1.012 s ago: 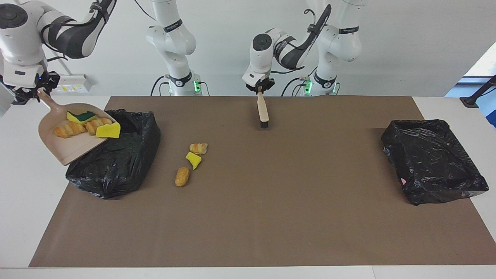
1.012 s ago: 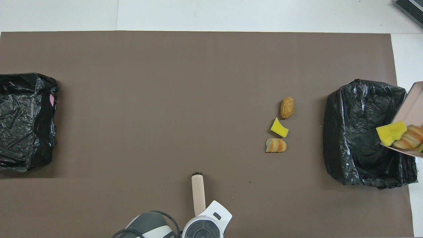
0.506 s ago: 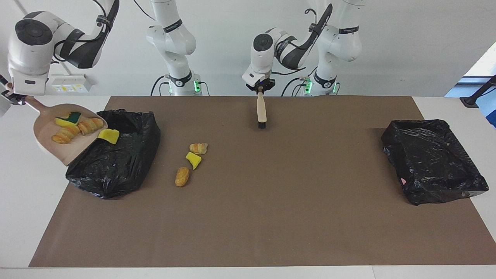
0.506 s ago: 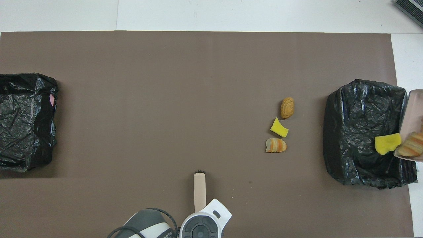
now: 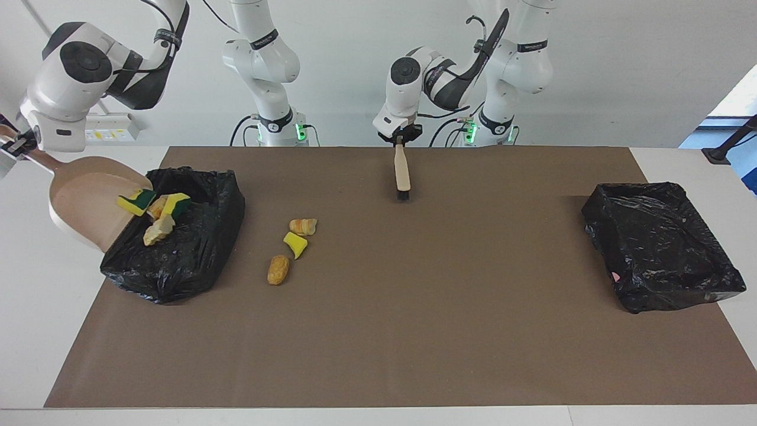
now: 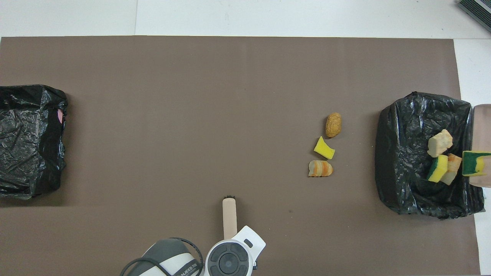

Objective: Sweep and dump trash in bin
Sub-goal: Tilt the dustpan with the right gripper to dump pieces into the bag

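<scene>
My right gripper (image 5: 21, 147) is shut on the handle of the beige dustpan (image 5: 83, 198) and holds it tipped over the black-lined bin (image 5: 183, 266) at the right arm's end. Two yellow-green sponges (image 5: 135, 201) and two toy breads (image 5: 158, 229) slide off its lip into the bin (image 6: 399, 153). A striped bread (image 5: 303, 226), a yellow sponge (image 5: 295, 244) and a brown nugget (image 5: 278, 270) lie on the mat beside the bin. My left gripper (image 5: 401, 138) is shut on the beige brush (image 5: 403, 171), bristles down over the mat's near edge.
A second black-lined bin (image 5: 662, 254) stands at the left arm's end of the table. A brown mat (image 5: 414, 331) covers most of the table. The dustpan's edge shows at the border of the overhead view (image 6: 482, 122).
The right gripper has tipped the dustpan further, and the sponges and breads are sliding off it into the bin. The brush has barely moved. The three pieces on the mat have not moved.
</scene>
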Robot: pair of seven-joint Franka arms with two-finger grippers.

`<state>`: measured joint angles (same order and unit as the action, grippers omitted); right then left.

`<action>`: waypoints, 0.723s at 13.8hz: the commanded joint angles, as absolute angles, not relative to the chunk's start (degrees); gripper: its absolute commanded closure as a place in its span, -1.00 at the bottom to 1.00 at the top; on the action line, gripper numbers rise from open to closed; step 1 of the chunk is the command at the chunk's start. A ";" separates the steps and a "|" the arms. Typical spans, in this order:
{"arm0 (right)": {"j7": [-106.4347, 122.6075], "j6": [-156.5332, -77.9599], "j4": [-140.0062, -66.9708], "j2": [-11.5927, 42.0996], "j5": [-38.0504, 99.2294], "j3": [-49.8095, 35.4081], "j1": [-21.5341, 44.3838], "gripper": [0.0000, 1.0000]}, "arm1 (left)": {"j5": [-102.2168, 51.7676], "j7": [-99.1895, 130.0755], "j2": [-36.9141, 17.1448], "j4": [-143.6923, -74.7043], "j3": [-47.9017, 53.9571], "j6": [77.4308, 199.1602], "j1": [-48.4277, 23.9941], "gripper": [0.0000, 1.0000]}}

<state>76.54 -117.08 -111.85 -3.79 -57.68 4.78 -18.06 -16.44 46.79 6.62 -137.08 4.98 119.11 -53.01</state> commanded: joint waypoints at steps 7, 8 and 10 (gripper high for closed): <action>83.58 -102.94 -102.32 -5.62 -58.71 2.82 -13.01 1.00 | -19.51 45.53 6.50 -137.81 5.45 119.53 -51.50 -0.16; 83.67 -100.83 -101.61 -5.71 -58.71 1.77 -13.01 1.00 | -19.77 45.70 6.33 -137.73 5.36 119.71 -51.42 -0.27; 82.80 -94.78 -98.98 -5.71 -56.01 -2.61 -13.01 1.00 | -19.78 45.70 6.33 -137.72 5.36 119.27 -51.24 -0.26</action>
